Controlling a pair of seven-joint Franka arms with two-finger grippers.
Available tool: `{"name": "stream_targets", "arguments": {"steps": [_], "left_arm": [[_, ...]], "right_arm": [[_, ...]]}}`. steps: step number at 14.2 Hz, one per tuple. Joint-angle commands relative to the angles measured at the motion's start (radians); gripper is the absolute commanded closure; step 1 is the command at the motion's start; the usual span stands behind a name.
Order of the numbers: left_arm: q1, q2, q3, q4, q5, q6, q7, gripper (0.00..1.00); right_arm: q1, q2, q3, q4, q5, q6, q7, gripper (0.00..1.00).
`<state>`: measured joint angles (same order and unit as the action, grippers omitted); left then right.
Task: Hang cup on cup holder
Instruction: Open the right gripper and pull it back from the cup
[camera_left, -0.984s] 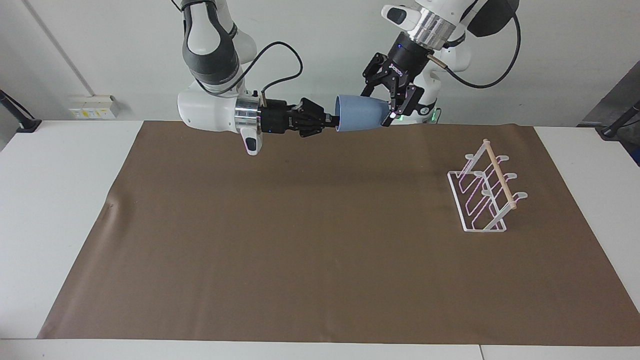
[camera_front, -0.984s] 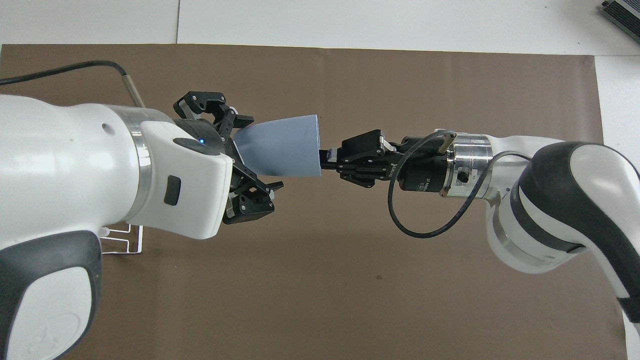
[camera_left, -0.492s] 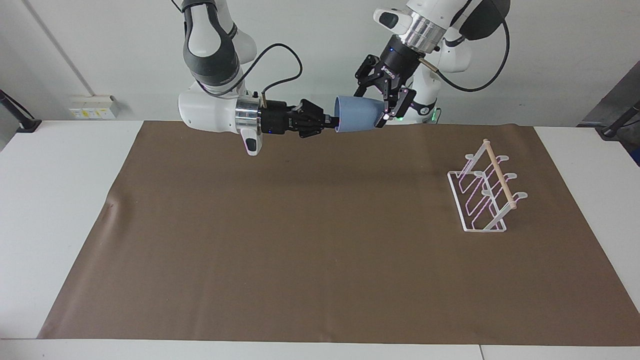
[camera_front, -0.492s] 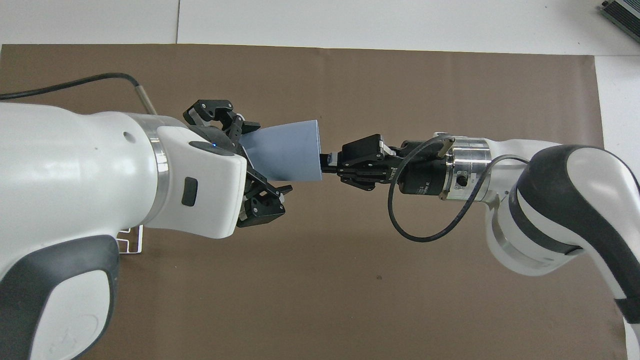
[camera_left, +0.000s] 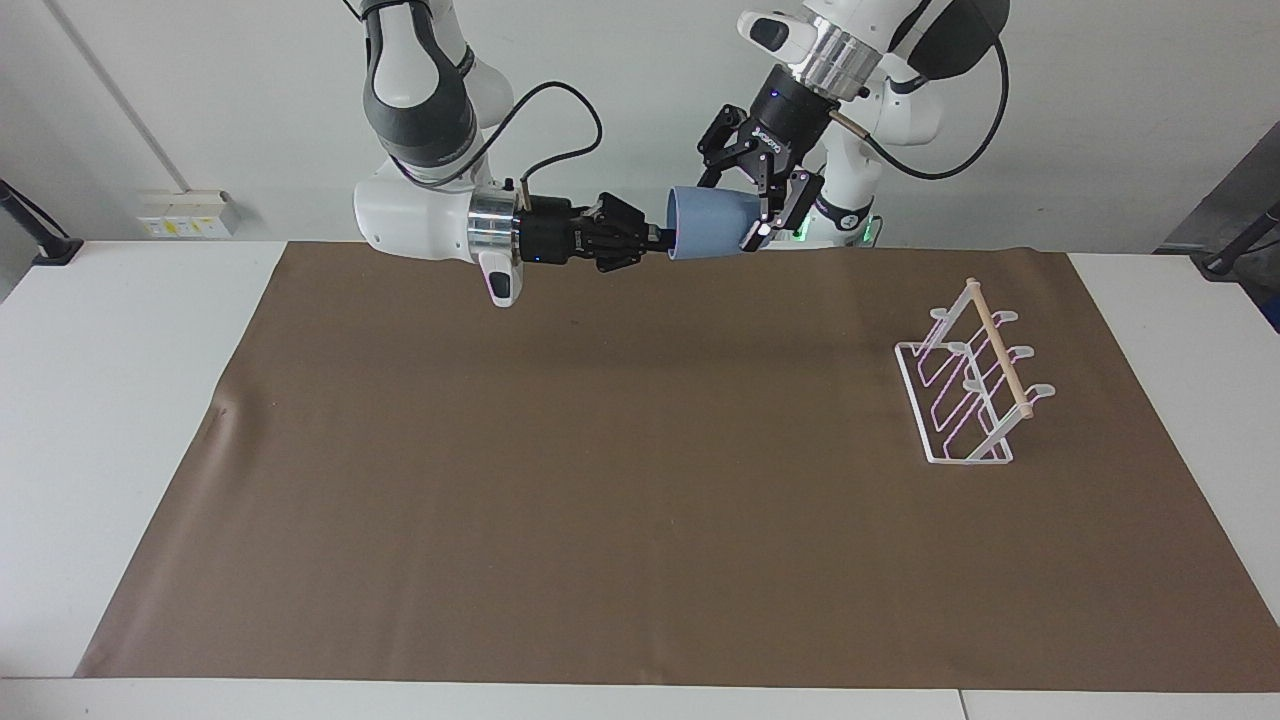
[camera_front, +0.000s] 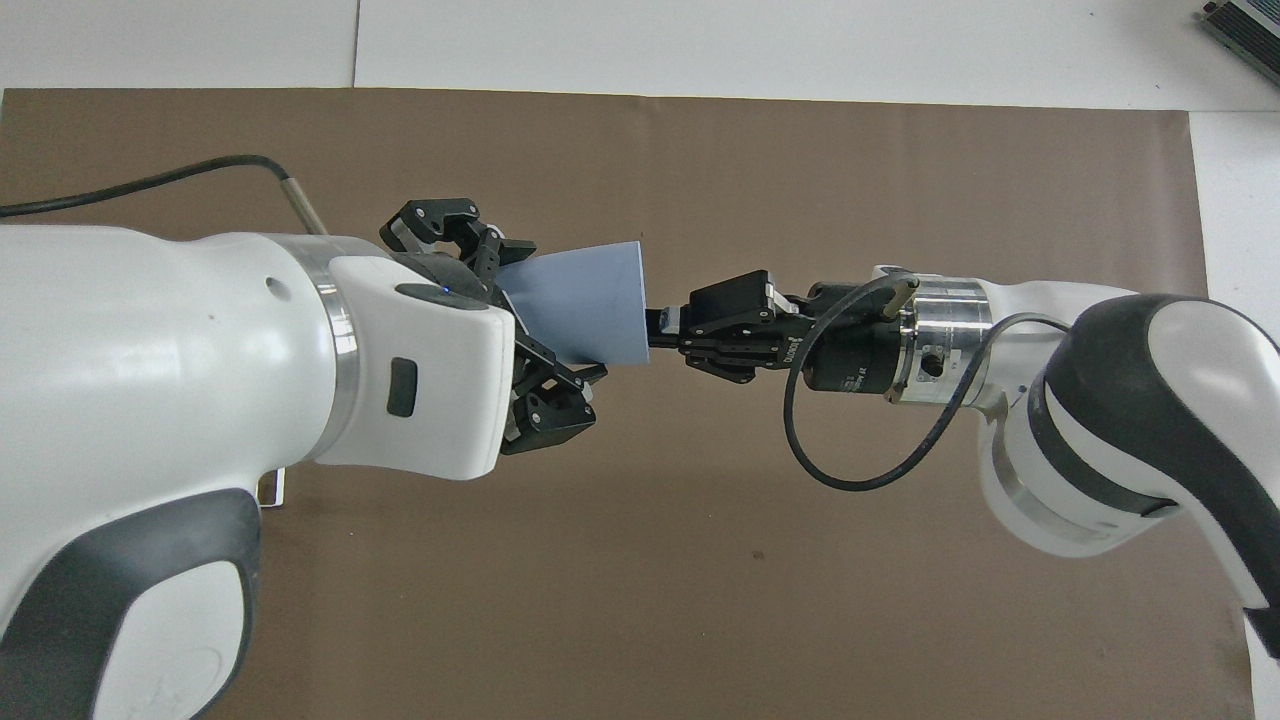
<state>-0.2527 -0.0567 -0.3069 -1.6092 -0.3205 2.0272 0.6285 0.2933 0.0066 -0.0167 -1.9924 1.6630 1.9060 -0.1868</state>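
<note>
Cup (camera_left: 705, 223) rim in right tool (camera_left: 662, 240) — airborne.

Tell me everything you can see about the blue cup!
The cup is light blue, plain and matte like plastic, with no handle, narrowing toward its base. It is up in the air on its side above the brown mat. The right gripper is shut on its rim; the open left gripper surrounds its base.

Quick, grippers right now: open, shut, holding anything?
Left gripper: open around the cup's base, not gripping.
Right gripper: shut on the cup's rim, holding it.
</note>
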Motion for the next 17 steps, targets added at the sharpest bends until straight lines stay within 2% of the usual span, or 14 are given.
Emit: {"name": "stream_targets", "arguments": {"steps": [1,2,3,7,11,12,16,17], "left_arm": [[-0.045,-0.025,0.006,-0.037,-0.012,0.03,-0.024,0.35],[-0.045,-0.025,0.006,-0.037,-0.012,0.031,-0.023,0.75],[-0.045,-0.025,0.006,-0.037,-0.012,0.031,-0.035,1.0],[-0.045,-0.025,0.006,-0.037,-0.012,0.028,-0.062,1.0],[-0.045,-0.029,0.006,-0.043,-0.012,0.025,-0.064,1.0],[-0.045,-0.029,0.006,-0.044,-0.012,0.022,-0.064,1.0],[-0.045,-0.029,0.006,-0.044,-0.012,0.024,-0.069,1.0],[-0.045,-0.031,0.006,-0.044,-0.012,0.022,-0.067,1.0]], "right_arm": [[-0.006,-0.005,0.007,0.0,0.024,0.019,-0.023,1.0],[-0.006,-0.005,0.007,0.0,0.024,0.019,-0.023,1.0],[-0.006,-0.005,0.007,0.0,0.024,0.018,-0.023,1.0],[-0.008,-0.005,0.007,0.0,0.024,0.016,-0.02,0.97],[-0.008,-0.007,0.007,0.001,0.024,0.018,-0.014,0.69],[-0.01,-0.007,0.007,0.0,0.024,0.016,-0.014,0.65],[-0.01,-0.007,0.007,0.0,0.024,0.016,-0.013,0.62],[-0.013,-0.007,0.007,0.001,0.024,0.016,-0.013,0.56]]}}
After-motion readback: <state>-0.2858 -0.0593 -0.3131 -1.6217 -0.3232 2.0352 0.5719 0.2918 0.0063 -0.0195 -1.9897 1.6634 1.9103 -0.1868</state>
